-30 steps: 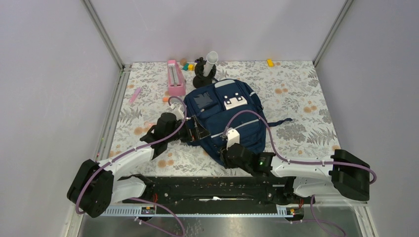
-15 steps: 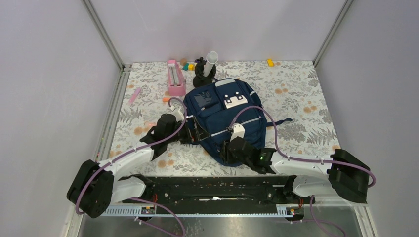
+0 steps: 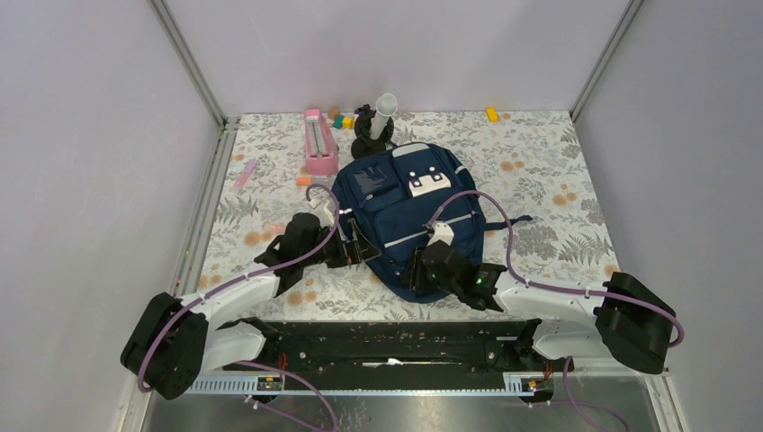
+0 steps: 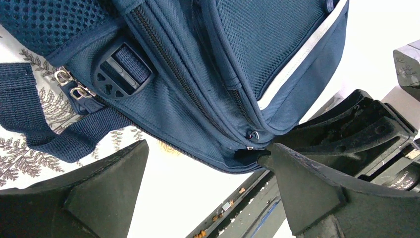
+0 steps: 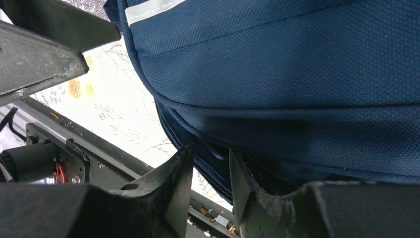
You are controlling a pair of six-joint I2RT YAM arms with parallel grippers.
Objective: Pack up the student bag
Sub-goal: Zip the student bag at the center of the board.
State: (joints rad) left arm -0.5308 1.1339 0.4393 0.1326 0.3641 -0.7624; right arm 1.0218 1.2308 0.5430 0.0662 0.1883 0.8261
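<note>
The student bag (image 3: pixel 409 211), a navy backpack with white-grey patches and a light stripe, lies flat mid-table. My left gripper (image 3: pixel 356 246) sits at its left side, jaws wide open. In the left wrist view the bag's (image 4: pixel 198 64) zipped side and buckle fill the top, and the left gripper (image 4: pixel 207 147) has nothing between its fingers. My right gripper (image 3: pixel 417 270) is at the bag's near end. In the right wrist view the right gripper (image 5: pixel 210 152) stands narrow, its tips closing around a fold of the bag's (image 5: pixel 297 74) bottom seam.
A pink box (image 3: pixel 318 142), a black stand with a white tube (image 3: pixel 373 126) and small coloured blocks (image 3: pixel 342 121) stand behind the bag. A yellow block (image 3: pixel 491 114) lies back right, a pink marker (image 3: pixel 245 174) at left. The black base rail (image 3: pixel 387 337) runs along the near edge.
The right gripper has moved only slightly, narrowing its jaws, and the bag's near end has shifted away from the bases. The left gripper has stayed open beside the bag.
</note>
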